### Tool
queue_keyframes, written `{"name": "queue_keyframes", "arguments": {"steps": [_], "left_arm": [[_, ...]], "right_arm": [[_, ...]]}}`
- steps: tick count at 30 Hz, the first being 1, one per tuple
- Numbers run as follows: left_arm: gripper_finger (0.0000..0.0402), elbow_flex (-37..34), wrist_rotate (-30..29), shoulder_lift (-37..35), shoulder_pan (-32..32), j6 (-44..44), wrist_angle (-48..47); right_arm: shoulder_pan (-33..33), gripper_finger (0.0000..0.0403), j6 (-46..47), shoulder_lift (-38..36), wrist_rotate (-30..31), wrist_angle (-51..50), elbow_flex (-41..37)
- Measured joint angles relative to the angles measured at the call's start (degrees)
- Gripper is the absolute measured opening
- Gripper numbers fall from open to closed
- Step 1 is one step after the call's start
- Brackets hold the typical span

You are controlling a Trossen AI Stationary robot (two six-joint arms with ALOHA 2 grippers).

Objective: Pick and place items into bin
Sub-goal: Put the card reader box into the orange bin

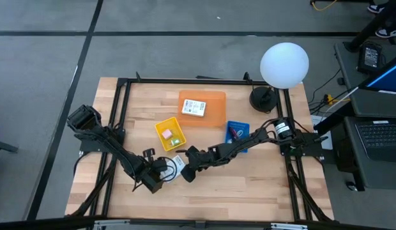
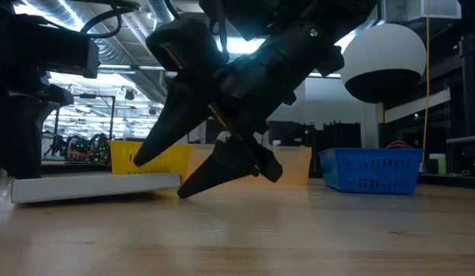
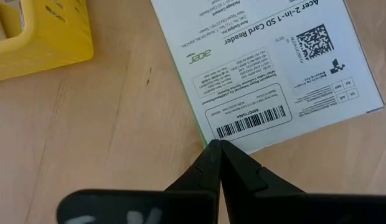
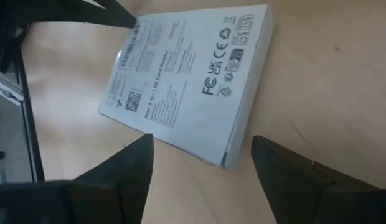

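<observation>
Closed left end effector at white "acer 2-in-1 SD Card Reader" packet.

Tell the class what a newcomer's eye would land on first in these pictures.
Both grippers meet over one white labelled packet lying flat near the table's middle: the left gripper, fingers closed, touches its corner, while the right gripper spreads open around its end. Behind stand a yellow bin, an orange bin and a blue bin, with a large white globe at the back right.
</observation>
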Motion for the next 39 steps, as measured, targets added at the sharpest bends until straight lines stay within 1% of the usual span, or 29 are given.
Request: {"name": "queue_keyframes", "arguments": {"steps": [9, 16, 21, 27, 36, 39], "left_arm": [[0.0003, 0.0, -0.7, 0.0, 0.0, 0.1, 0.3], [0.0003, 0.0, -0.7, 0.0, 0.0, 0.1, 0.4], [0.0003, 0.0, -1.1, 0.0, 0.0, 0.5, 0.9], [0.0003, 0.0, -1.1, 0.0, 0.0, 0.6, 1.2], [0.0003, 0.0, -0.4, -0.1, -0.1, 4.1, 2.8], [0.0003, 0.1, 0.0, -0.3, -0.5, 4.2, 2.4]], "right_arm": [[0.0, 0.0252, 0.4, 0.2, -0.8, 1.9, -0.1], [0.0, 0.0251, -1.2, 0.5, -1.0, 6.2, -0.2], [0.0, 0.0233, -1.7, 0.5, -2.5, 7.6, -0.2], [0.0, 0.0182, -3.3, 0.4, -2.5, 8.8, -0.2], [0.0, 0.0069, -4.6, 0.0, -2.9, 9.3, 0.0], [-0.1, 0.0040, -4.6, -0.1, -3.4, 9.4, 0.0]]}}
